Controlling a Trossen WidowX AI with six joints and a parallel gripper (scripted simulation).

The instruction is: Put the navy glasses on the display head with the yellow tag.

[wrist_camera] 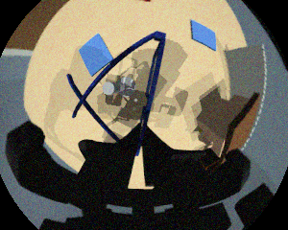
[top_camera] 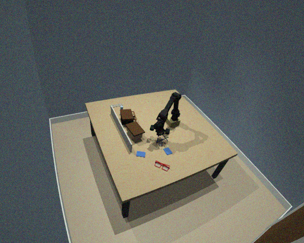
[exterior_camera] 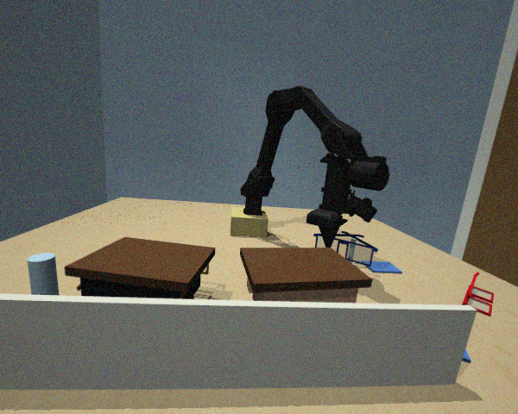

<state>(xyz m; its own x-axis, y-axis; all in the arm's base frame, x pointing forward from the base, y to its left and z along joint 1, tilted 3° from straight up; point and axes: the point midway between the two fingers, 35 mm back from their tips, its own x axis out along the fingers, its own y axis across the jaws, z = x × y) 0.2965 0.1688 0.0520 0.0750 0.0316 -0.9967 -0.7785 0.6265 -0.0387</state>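
Note:
My gripper (top_camera: 160, 134) (exterior_camera: 329, 246) (wrist_camera: 141, 126) points down and is shut on the navy glasses (exterior_camera: 375, 250) (wrist_camera: 156, 72). They hang from the fingertips above the table, with the temples crossing in the wrist view. Two brown-topped blocks, apparently the display heads, stand side by side near the grey wall. The nearer head (top_camera: 135, 128) (exterior_camera: 304, 267) has a pale body. The other head (top_camera: 126, 114) (exterior_camera: 143, 262) has a dark body, with thin brown frames beside it. The gripper is off to the side of both, closer to the pale one. No yellow tag can be made out.
A low grey wall (top_camera: 125, 138) (exterior_camera: 218, 342) runs beside the heads. Red glasses (exterior_camera: 469, 291) lie beyond two blue pads (top_camera: 141, 154) (top_camera: 167, 151). A light blue cylinder (exterior_camera: 42, 273) stands by the dark head. A small grey post (exterior_camera: 351, 249) stands near the held glasses.

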